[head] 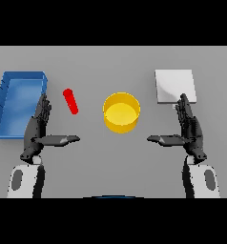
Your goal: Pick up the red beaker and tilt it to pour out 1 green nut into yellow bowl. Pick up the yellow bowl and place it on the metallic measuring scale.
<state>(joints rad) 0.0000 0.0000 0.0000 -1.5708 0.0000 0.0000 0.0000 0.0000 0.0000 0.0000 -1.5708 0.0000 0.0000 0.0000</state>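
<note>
Both are hovering spread and empty: the left robot hand (37,128) at seven o'clock of the red beaker (70,101), the right robot hand (189,128) at four o'clock of the yellow bowl (121,112).

Red beaker (70,101) contents too small to tell, blue tray (10,107) partly behind left hand (36,131)

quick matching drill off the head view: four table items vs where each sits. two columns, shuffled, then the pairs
Things:
1. red beaker
2. yellow bowl
3. metallic measuring scale
4. blue bin

Places:
A. centre of the table
B. far left edge
C. far right, beyond the right hand
D. between bin and bowl, beyond the left hand

Pairs: 1-D, 2-A, 3-C, 4-B
</note>
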